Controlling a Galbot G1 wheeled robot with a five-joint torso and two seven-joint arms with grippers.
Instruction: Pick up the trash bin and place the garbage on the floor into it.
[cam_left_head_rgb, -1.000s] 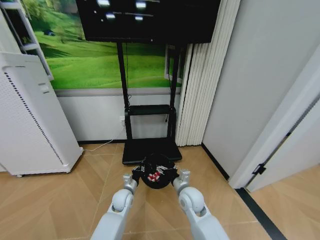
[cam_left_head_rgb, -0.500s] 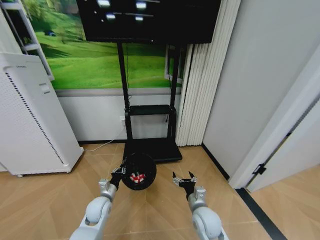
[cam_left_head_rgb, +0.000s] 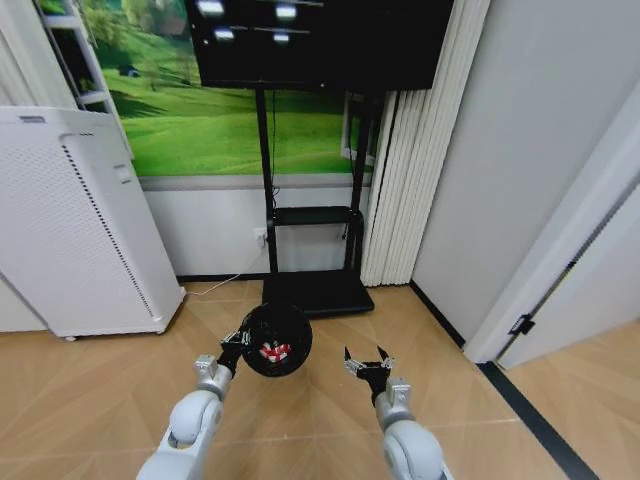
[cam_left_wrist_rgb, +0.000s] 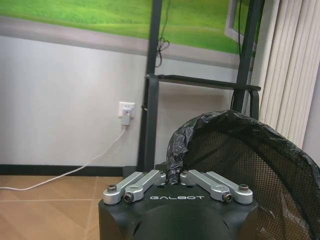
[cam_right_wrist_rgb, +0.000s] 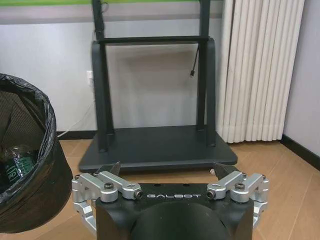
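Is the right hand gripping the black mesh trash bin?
No, the right hand is open and apart from the black mesh trash bin.

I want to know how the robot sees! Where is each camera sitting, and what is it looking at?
Head view: on the head, looking forward and down at the floor, both arms showing.
Left wrist view: behind the left gripper, pinching the trash bin rim.
Right wrist view: behind the open right gripper, facing the TV stand.
All three share the bin and stand.
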